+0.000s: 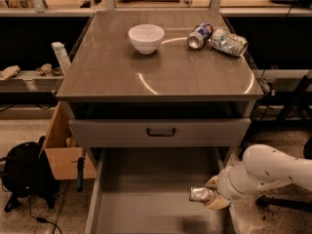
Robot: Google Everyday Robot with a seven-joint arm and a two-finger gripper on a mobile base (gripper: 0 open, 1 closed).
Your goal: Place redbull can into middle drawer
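One redbull can [200, 194], slim and silvery, lies sideways over the middle drawer [146, 199], at its 4 o'clock corner. The gripper [210, 195] has its fingers clamped on the can's right end. Toward 12 o'clock, the bench [122, 77] carries a bowl [146, 37] and two cans [200, 35].

Your white arm [275, 172] stretches in from the right, low and bent. Your gripper [213, 199] is over the right side of the middle drawer [146, 199], its fingers closed on the redbull can [200, 194].
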